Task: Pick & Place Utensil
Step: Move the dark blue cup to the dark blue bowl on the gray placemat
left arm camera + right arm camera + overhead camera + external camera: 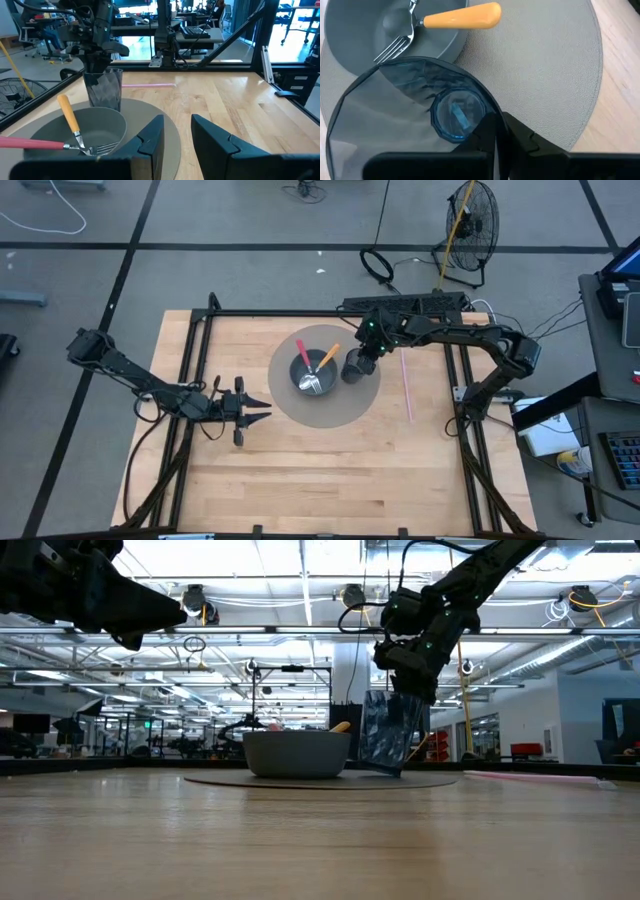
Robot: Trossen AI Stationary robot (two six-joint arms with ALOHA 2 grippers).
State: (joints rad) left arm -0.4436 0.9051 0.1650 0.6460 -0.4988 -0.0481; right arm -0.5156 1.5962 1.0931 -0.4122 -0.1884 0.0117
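Presently right pincer [496, 131] clamped on tilted cup [415, 112] rim beside bowl [350, 37]; left pincer [176, 131] parted, empty, near mat [350, 412].

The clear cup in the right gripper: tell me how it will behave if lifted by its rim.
The clear cup looks thin-walled, so probably light. The right gripper pinches one wall only, and the cup already leans in the low view, so it may swing. Smooth plastic could slip.
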